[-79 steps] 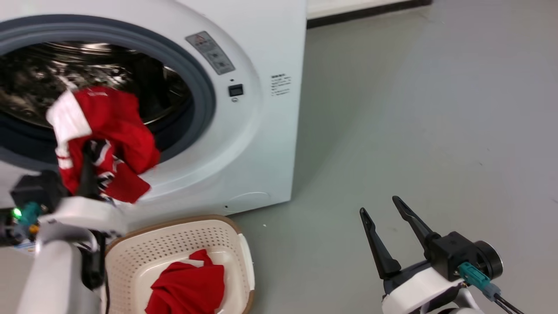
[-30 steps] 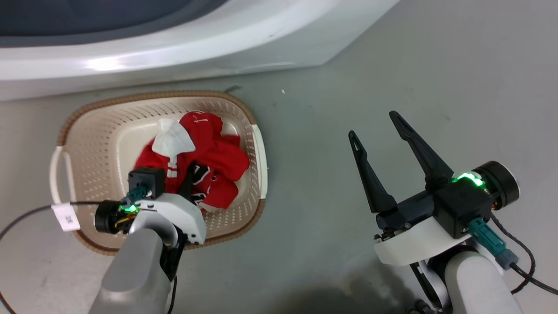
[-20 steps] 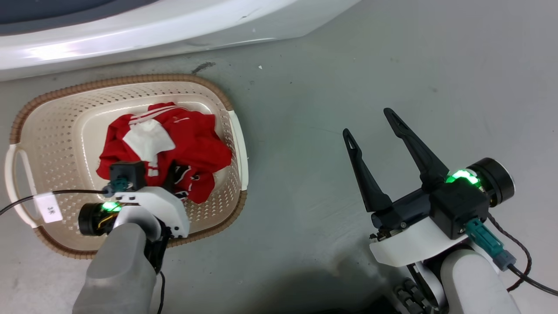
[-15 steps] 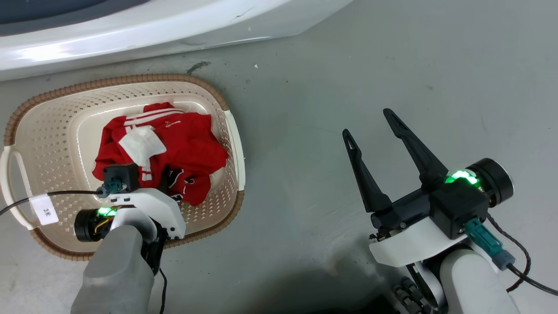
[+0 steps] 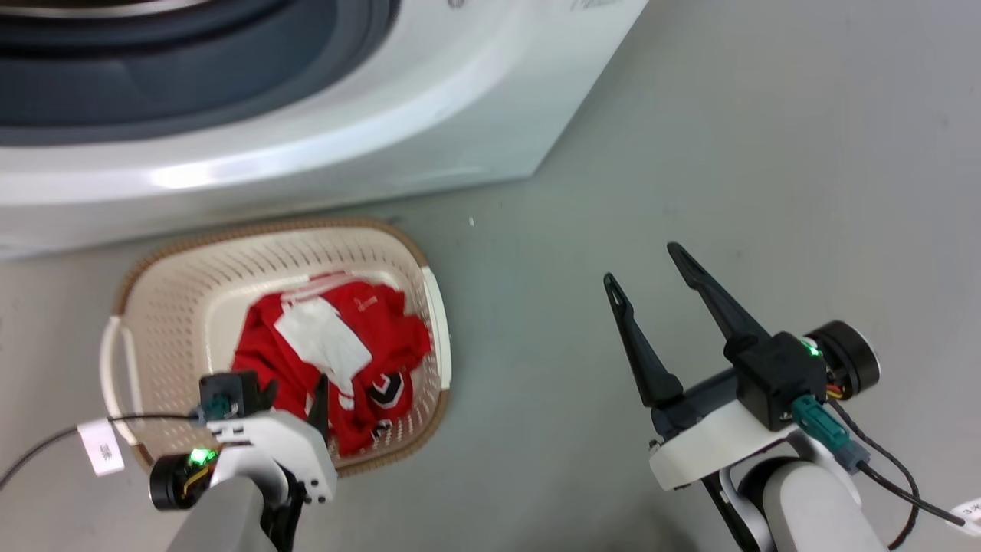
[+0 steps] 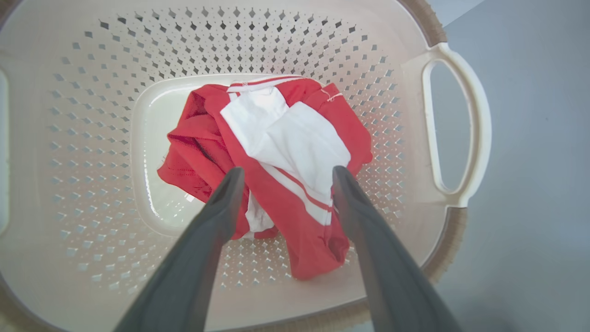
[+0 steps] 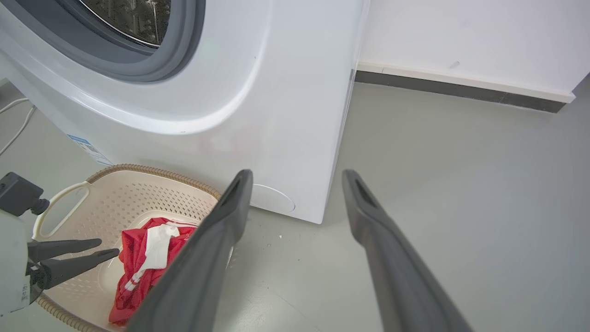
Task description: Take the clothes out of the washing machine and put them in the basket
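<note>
red-and-white clothes [image 5: 329, 349], cream perforated basket [image 5: 191, 307], white washing machine [image 5: 460, 100]

My left gripper [image 6: 283, 173], which a few seconds ago held a bundle of red clothes [image 6: 286, 143] up at the mouth of the washing machine [image 5: 429, 130], now hangs over the basket [image 5: 191, 307] with its two fingers spread and free of the cloth. That bundle now lies loose in the basket, white panel up, on top of the red piece that was there already. My head camera has tipped downward, so the porthole now sits at the top edge of the head view.
</note>
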Motion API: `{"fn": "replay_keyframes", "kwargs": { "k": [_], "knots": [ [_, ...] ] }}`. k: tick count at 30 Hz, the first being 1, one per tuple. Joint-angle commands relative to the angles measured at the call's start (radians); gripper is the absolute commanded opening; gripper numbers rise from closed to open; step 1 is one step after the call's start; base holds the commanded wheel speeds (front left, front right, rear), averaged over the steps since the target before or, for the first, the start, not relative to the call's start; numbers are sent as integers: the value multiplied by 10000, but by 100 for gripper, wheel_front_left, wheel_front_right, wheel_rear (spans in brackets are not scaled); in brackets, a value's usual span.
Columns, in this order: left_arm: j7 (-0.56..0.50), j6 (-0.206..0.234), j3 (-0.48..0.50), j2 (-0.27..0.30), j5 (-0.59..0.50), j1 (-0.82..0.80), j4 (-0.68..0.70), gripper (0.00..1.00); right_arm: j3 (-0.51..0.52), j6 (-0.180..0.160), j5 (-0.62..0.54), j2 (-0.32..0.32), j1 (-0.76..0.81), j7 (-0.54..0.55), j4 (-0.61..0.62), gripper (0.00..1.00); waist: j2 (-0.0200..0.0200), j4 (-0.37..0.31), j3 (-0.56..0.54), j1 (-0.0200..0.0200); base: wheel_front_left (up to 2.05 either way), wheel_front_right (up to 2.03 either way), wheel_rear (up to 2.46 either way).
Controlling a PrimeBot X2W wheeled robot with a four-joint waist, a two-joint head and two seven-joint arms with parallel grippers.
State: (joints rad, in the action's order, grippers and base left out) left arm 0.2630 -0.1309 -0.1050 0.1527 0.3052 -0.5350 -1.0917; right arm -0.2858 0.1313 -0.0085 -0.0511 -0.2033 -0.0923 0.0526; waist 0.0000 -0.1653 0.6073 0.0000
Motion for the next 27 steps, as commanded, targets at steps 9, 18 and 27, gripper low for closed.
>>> {"fn": "replay_keyframes", "kwargs": {
  "k": [9,18,27],
  "knots": [
    [25,151,504,-316,-276,1741,1459,100,589,-9,-40,18,957,210,-334,100,0,688,-3429,0,0,0,0],
    [25,222,1089,-630,-750,2918,3882,100,1165,-9,-131,18,1731,525,-137,100,0,1274,-4730,0,0,0,0],
    [25,295,1218,-842,-1425,3554,6484,100,1634,-9,-39,18,2192,633,-20,100,0,1668,-5517,0,0,0,0]
  ]
}}
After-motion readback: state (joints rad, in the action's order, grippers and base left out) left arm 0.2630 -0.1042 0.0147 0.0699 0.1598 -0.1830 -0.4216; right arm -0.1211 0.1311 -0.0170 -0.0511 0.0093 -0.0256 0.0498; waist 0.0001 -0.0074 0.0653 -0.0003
